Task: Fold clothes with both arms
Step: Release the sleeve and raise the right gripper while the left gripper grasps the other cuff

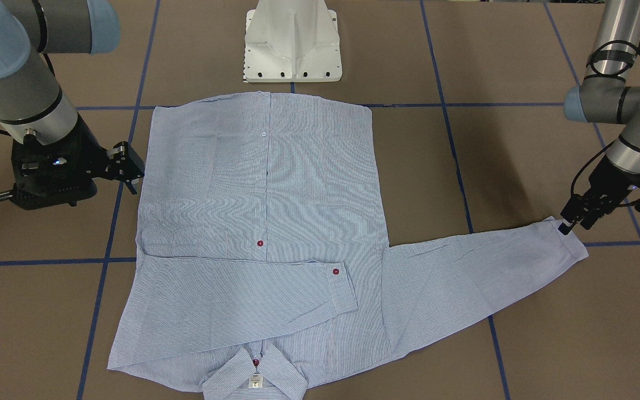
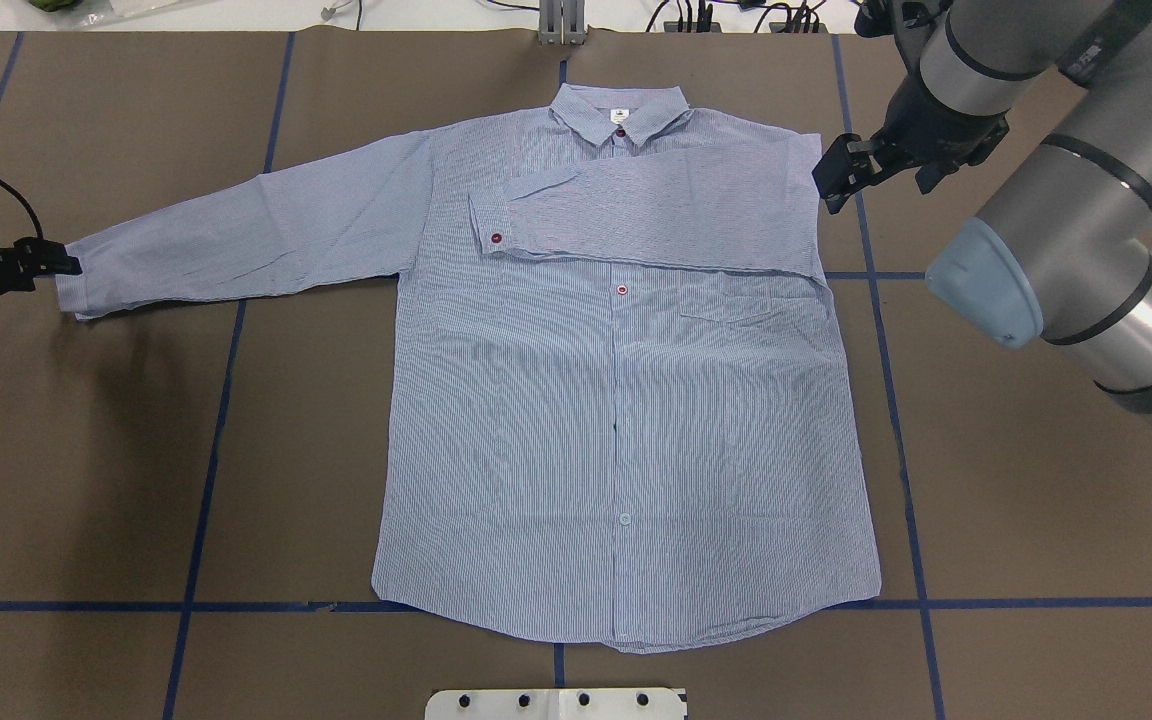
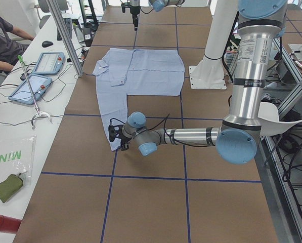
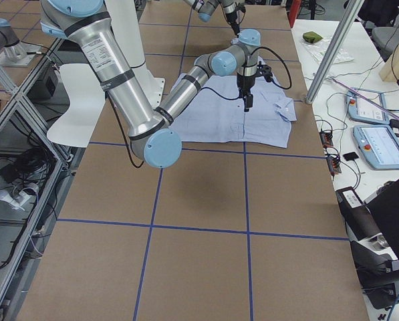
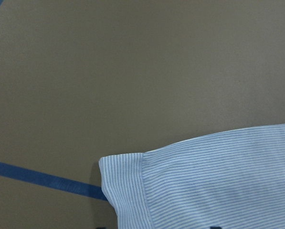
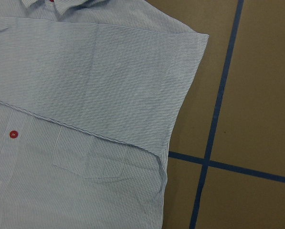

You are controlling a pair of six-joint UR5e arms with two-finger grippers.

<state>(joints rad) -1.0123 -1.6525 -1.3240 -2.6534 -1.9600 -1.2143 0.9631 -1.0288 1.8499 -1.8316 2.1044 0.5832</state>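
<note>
The striped shirt (image 2: 616,420) lies flat and front up on the brown table, its collar (image 2: 621,108) at the far edge from the robot. One sleeve is folded across the chest, its cuff (image 2: 496,225) near the button line. The other sleeve (image 2: 236,235) stretches out toward my left side. My left gripper (image 1: 574,222) sits low at the end of that sleeve's cuff (image 5: 128,191), its fingers wide apart at the cuff's edge. My right gripper (image 2: 836,172) hovers open and empty just off the shirt's shoulder edge (image 6: 190,71).
The white pedestal base (image 1: 292,44) stands just behind the shirt's hem. Blue tape lines (image 2: 226,400) grid the table. A side bench with tablets (image 3: 34,86) and a seated person (image 3: 4,43) runs beyond the collar edge. Bare brown table (image 2: 1036,500) surrounds the shirt.
</note>
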